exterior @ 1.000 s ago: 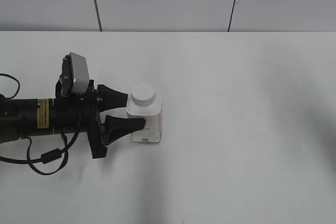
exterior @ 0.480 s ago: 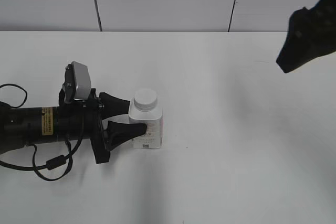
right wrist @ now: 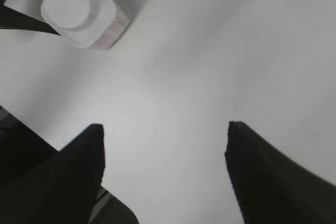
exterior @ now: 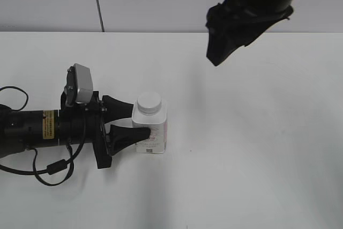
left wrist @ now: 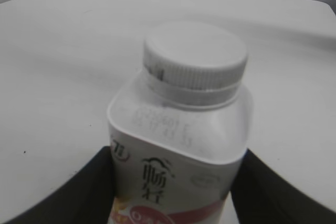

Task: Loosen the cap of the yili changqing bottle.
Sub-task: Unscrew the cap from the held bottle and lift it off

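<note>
The yili changqing bottle (exterior: pixel 151 130) stands upright on the white table, squat and white with grey print and a pink label patch; it also shows in the left wrist view (left wrist: pixel 178 150) and the right wrist view (right wrist: pixel 86 19). Its white ribbed cap (exterior: pixel 148 102) sits on the neck, seen too in the left wrist view (left wrist: pixel 195 59) and from above in the right wrist view (right wrist: pixel 68 2). My left gripper (exterior: pixel 134 117) is shut on the bottle's body, one black finger on each side. My right gripper (exterior: pixel 214 41) hangs high above the table, open and empty (right wrist: pixel 165 132), up and right of the bottle.
The white table (exterior: pixel 257 148) stretches wide around the bottle. A grey panelled wall (exterior: pixel 161 1) runs along its far edge. The left arm's cable (exterior: pixel 51 170) loops on the table at the left.
My right arm has swung in from the upper right towards the middle, above the table. My left gripper and the bottle have come down slightly and hold steady.
</note>
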